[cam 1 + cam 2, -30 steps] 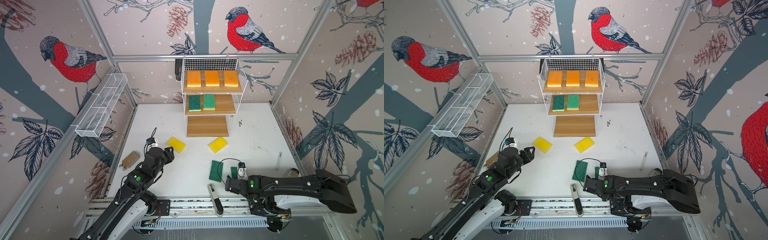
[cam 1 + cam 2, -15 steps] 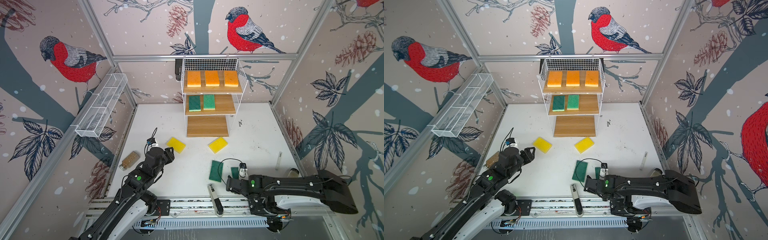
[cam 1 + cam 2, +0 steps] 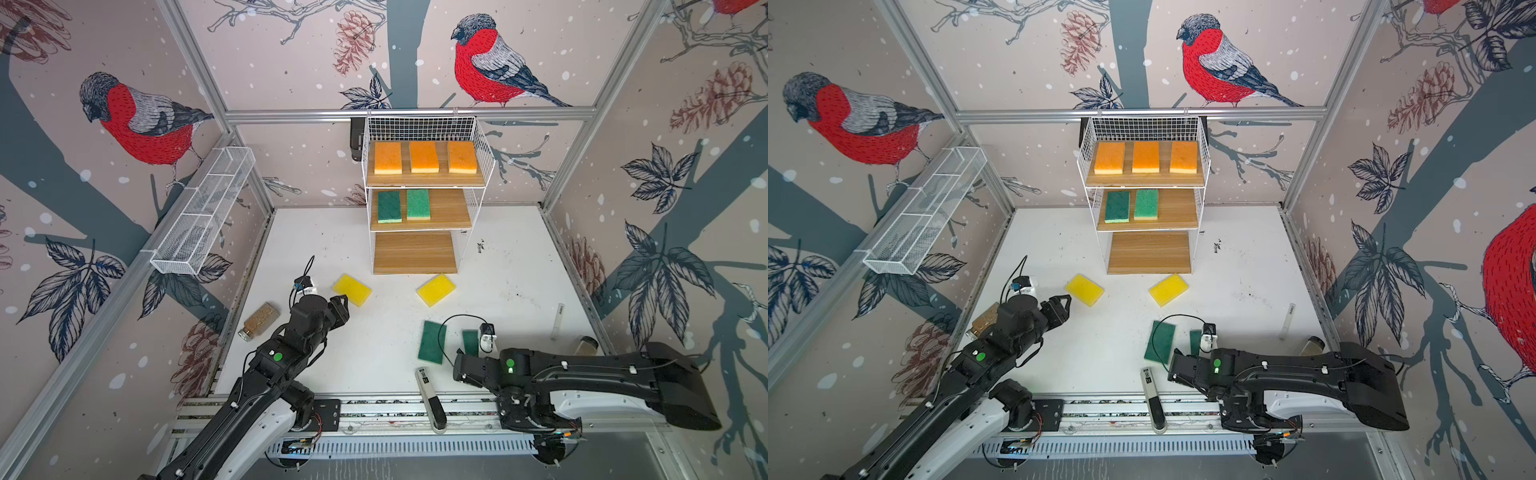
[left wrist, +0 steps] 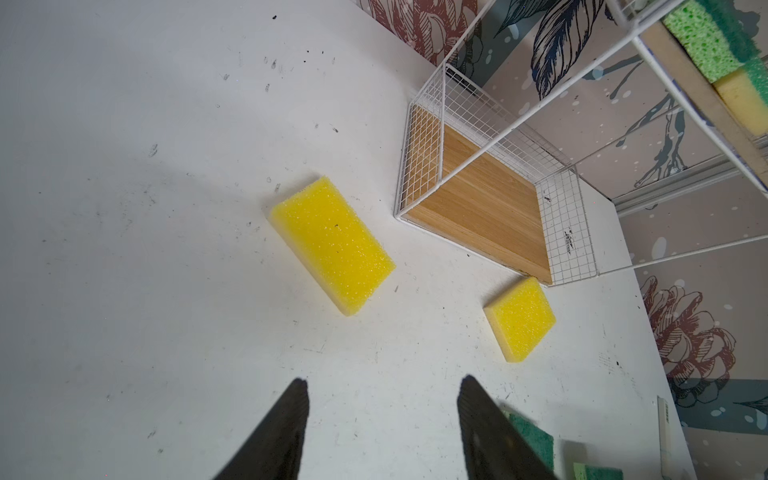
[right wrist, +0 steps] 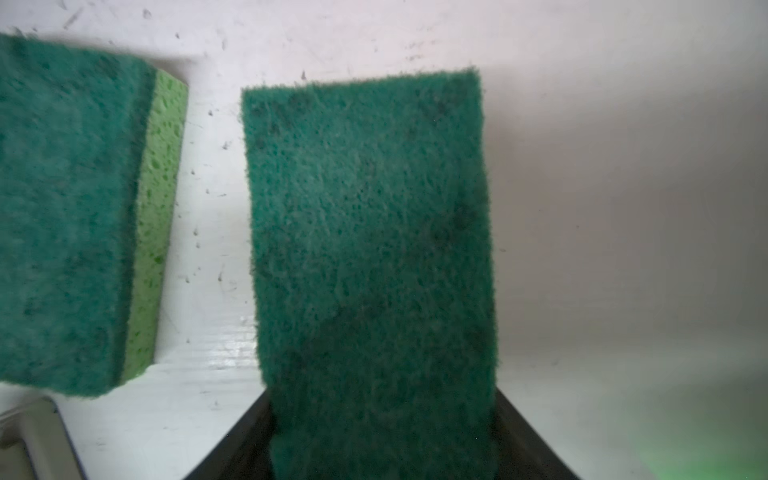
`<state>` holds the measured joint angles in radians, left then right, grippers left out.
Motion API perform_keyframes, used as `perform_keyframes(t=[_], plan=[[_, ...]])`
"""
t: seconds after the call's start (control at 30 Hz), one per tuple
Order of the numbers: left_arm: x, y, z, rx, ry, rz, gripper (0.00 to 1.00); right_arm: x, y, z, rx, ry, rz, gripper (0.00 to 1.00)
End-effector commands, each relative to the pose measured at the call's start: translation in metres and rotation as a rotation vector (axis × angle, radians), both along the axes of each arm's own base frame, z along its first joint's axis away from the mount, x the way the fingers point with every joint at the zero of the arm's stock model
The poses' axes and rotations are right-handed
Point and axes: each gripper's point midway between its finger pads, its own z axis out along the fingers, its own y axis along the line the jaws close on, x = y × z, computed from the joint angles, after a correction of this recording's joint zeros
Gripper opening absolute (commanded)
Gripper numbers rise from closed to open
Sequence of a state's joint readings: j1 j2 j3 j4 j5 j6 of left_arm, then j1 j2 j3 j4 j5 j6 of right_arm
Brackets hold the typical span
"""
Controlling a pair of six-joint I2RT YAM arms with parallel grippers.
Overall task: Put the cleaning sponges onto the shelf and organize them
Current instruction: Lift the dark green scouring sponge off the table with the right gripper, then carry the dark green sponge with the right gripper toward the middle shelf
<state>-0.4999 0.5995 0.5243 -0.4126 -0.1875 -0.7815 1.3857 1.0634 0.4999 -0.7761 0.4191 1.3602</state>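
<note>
Green sponge (image 5: 370, 232): in my right gripper, just off the table, in front of the shelf (image 3: 415, 253) and well short of its lowest board
Right gripper (image 5: 380, 411): my jaws grip its long sides
Feel: likely light, soft, squashy; top coarse, fibrous, grippy
Hold: across the narrow width, gently
Left gripper (image 4: 382, 386): my fingers apart, empty

Bright, even light, just soft shadows on the table (image 3: 519, 270). Top views bow at the edges. Right wrist view's mushy: the green sponge (image 5: 374, 249) between the jaws is blurred, with glare beside it.
</note>
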Motion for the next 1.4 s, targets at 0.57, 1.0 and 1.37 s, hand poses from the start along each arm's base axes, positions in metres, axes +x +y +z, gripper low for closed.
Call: perform_keyframes(t=[0.57, 1.0, 1.37], plan=[[0.006, 0.006, 0.02, 0.033, -0.066, 0.02, 0.59, 0.108, 0.047, 0.162, 0.069, -0.465, 0.096, 0.7], [0.02, 0.003, 0.043, 0.082, -0.138, 0.004, 0.61, 0.176, 0.085, 0.241, 0.089, -0.61, 0.185, 0.7], [0.028, 0.0, 0.066, 0.107, -0.2, -0.012, 0.61, 0.228, 0.1, 0.247, 0.049, -0.613, 0.159, 0.7]])
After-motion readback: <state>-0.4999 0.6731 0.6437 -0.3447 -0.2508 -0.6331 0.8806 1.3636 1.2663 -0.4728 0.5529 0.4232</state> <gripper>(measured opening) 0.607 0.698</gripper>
